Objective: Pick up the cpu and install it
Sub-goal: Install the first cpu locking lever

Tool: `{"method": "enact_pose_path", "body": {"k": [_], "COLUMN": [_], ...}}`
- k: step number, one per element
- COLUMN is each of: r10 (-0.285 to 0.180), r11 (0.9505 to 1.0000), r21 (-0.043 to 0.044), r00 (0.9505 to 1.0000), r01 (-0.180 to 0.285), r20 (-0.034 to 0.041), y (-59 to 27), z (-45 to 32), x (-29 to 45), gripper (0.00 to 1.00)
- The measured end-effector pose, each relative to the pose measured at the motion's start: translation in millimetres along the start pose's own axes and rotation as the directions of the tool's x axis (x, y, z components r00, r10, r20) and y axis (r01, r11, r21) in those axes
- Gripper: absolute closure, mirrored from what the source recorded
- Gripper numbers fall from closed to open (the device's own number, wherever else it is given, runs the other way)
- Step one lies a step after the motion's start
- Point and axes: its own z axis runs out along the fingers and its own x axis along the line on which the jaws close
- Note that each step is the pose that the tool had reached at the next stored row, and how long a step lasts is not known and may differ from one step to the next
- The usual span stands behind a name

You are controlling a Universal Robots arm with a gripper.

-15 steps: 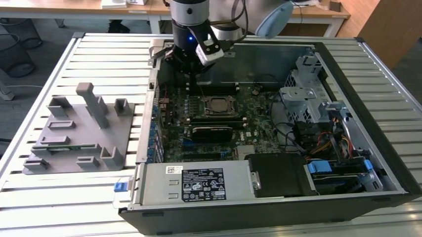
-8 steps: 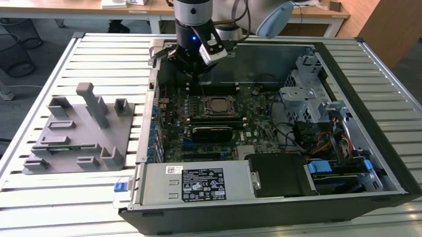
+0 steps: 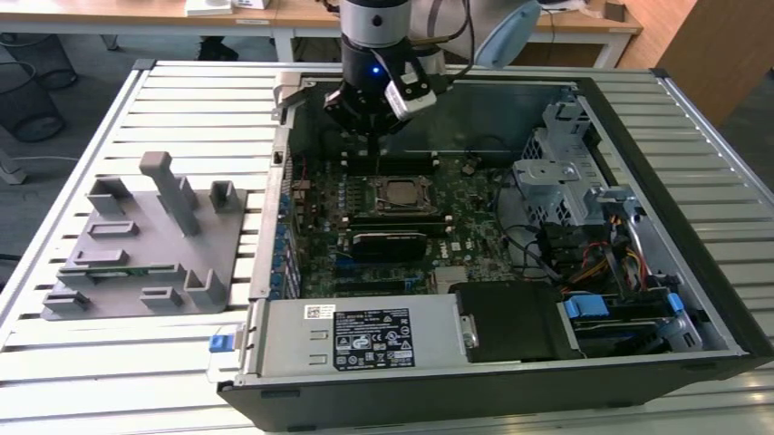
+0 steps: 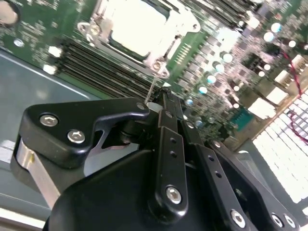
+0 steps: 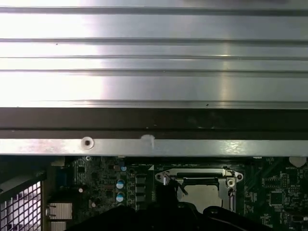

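The cpu [image 3: 401, 194] lies flat in the motherboard socket inside the open computer case, its silver top facing up. It shows bright within the socket frame in both wrist views [image 4: 139, 26] [image 5: 202, 192]. My gripper [image 3: 372, 134] hangs just above the board on the far side of the socket, close to the case's back wall. In the second wrist view its black fingertips [image 4: 156, 102] are together, and a thin metal lever [image 4: 154, 84] rises from the socket corner up to them. The tips do not clamp the lever. The gripper holds no chip.
A grey fixture plate [image 3: 145, 245] with upright posts sits on the slatted table on the exterior view's left. Inside the case are a black finned block [image 3: 387, 243] in front of the socket, a drive cage [image 3: 568, 172] with cables on the right, and the power supply [image 3: 362, 335] nearest the camera.
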Motion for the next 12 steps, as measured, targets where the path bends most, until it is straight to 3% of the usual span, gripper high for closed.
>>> {"method": "enact_pose_path", "body": {"k": [3, 8, 10, 12], "r10": [0.000, 0.000, 0.000, 0.000], "r11": [1.0000, 1.0000, 0.9997, 0.9986], "r21": [0.0000, -0.0042, -0.0245, -0.0536], "r00": [1.0000, 1.0000, 1.0000, 1.0000], "r01": [0.000, 0.000, 0.000, 0.000], "r20": [-0.0036, -0.0040, -0.0041, -0.0046], "y": [0.1, -0.2, -1.0, -2.5], "z": [0.3, 0.4, 0.5, 0.5], "x": [-10.0, -10.7, -10.7, -10.7], "gripper": [0.89, 0.89, 0.89, 0.89]}}
